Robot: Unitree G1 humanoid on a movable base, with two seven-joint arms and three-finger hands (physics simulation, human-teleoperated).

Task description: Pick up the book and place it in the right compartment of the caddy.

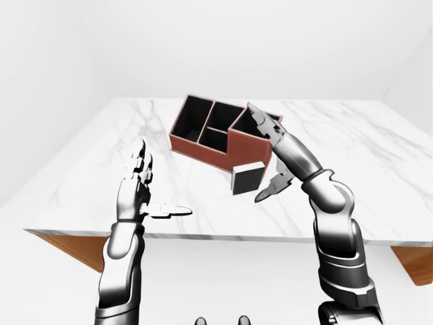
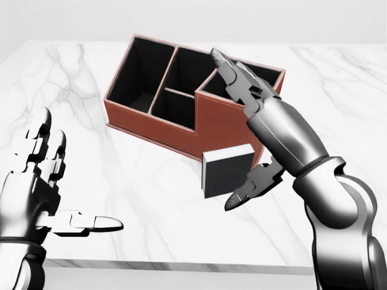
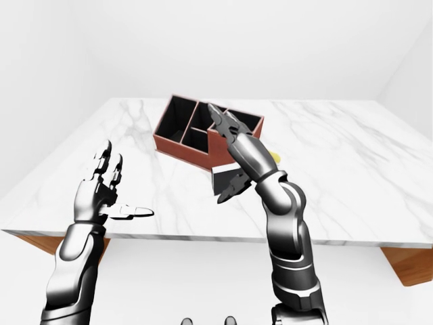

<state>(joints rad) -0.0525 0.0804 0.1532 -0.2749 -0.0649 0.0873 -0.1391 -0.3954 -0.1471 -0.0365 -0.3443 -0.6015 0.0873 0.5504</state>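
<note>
A white marble counter [image 2: 151,199] with grey veining fills most of the head view, and the eye views show its wooden underside at the lower corners. On it, toward the top centre of the head view, sits the caddy [image 2: 175,121], a reddish-brown box with black inside walls, turned at an angle. It has a long compartment at its left, two smaller ones in the middle, and a taller compartment at its right.

The right arm [image 2: 329,205] reaches in from the lower right of the head view, its metal forearm crossing in front of the caddy's right end. The right hand [image 2: 254,130] is spread wide: two long fingers [image 2: 228,71] point up over the rim of the right compartment, while the thumb juts down and left, well apart from them. Nothing is gripped in it.

The left hand [image 2: 39,187] stands at the lower left of the head view, over the counter's near edge, its fingers upright and apart, the thumb stretched out flat to the right. It holds nothing.

The book [image 2: 225,173], dark-covered with a pale edge along its top and left side, stands upright on the counter against the caddy's lower right corner, just beside the right thumb; whether they touch is unclear.

In the right-eye view a small yellow thing [image 3: 275,156] shows behind the right forearm.
</note>
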